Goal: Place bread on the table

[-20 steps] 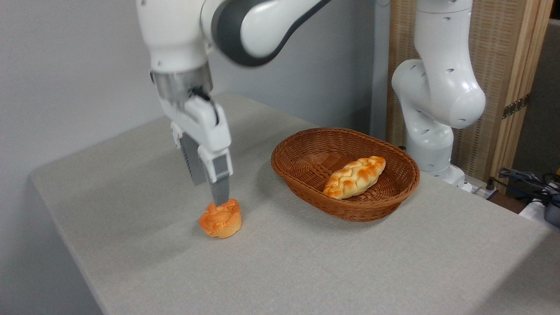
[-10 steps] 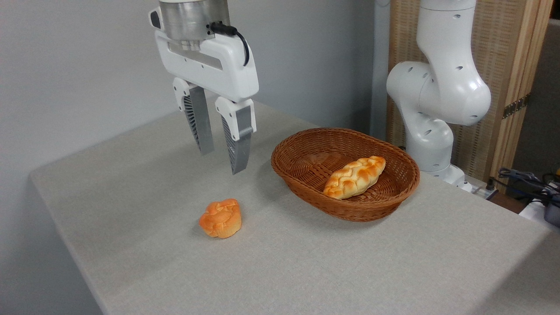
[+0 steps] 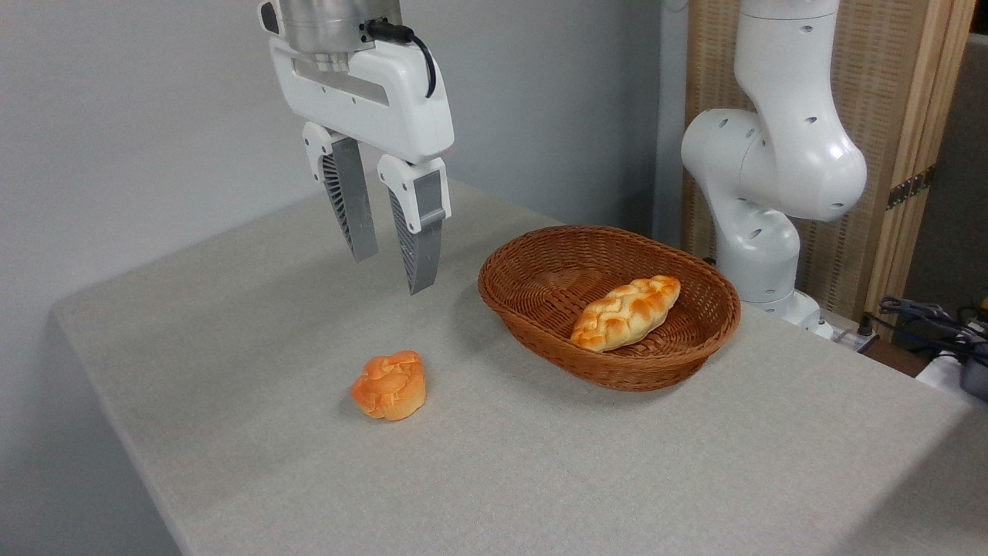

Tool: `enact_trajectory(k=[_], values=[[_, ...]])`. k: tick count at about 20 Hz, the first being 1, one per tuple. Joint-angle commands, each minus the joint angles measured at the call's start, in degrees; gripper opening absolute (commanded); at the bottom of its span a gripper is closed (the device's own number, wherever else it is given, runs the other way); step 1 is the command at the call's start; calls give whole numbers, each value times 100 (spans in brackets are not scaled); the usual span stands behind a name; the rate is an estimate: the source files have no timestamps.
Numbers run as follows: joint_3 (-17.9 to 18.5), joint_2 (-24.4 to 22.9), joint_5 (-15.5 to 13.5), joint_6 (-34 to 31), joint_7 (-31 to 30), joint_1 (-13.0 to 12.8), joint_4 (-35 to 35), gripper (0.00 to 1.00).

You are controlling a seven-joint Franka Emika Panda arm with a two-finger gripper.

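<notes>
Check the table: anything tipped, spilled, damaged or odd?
Nothing stands out. The bread sits on the table, apart from the wicker basket, which is level and holds the braided loaf. The gripper hangs open above the table, holding nothing.

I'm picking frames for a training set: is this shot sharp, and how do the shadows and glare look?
Camera view: sharp throughout, no motion blur on the gripper; soft, even light, faint shadows under the bread and beside the basket on the table; mild sheen on the arm, no harsh glare.
</notes>
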Motion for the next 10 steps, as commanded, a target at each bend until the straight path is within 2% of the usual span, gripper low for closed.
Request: enact_trajectory(k=[1,10], values=[[-52,90,-51,-191,-89,71,160,100],[-17,107,-42,-410,-54,71,160,100]])
